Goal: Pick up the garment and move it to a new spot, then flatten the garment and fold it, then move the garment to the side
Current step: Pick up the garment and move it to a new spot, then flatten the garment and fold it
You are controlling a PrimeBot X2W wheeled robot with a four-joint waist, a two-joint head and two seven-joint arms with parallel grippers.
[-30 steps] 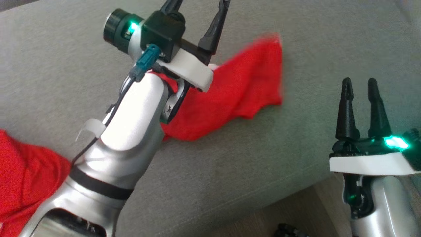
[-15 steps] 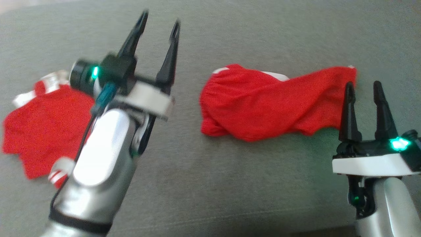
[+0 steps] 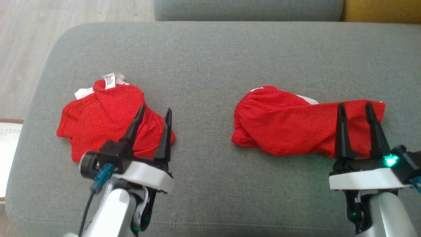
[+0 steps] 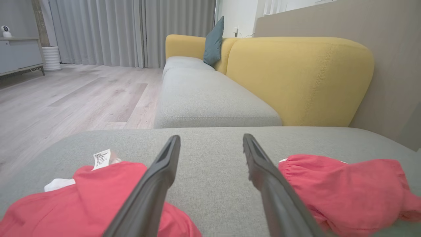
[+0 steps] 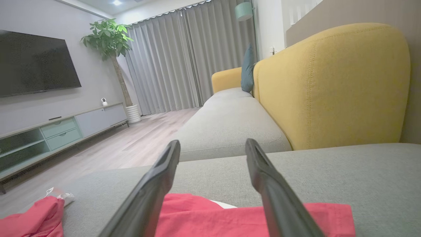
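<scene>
Two crumpled red garments lie apart on the grey cushion (image 3: 204,65). The left garment (image 3: 102,115) shows a white label and white trim at its far edge. The right garment (image 3: 286,128) stretches out sideways. My left gripper (image 3: 155,109) stands open at the left garment's near right corner, its fingers empty; the left wrist view shows the gripper (image 4: 211,138) between the left garment (image 4: 82,204) and the right garment (image 4: 345,187). My right gripper (image 3: 355,105) is open over the right garment's right end, and the right wrist view shows the gripper (image 5: 212,142) above the red cloth (image 5: 230,217).
Wooden floor (image 3: 49,16) lies past the cushion's left edge. Beyond the far edge is another grey seat (image 4: 204,98) with a yellow backrest (image 4: 296,75) and a teal pillow (image 4: 213,41). A low cabinet (image 5: 59,131) stands across the room.
The head camera has swung, so the whole picture shifted. My left arm has drawn back from its far reach to the near left. Both grippers stayed open.
</scene>
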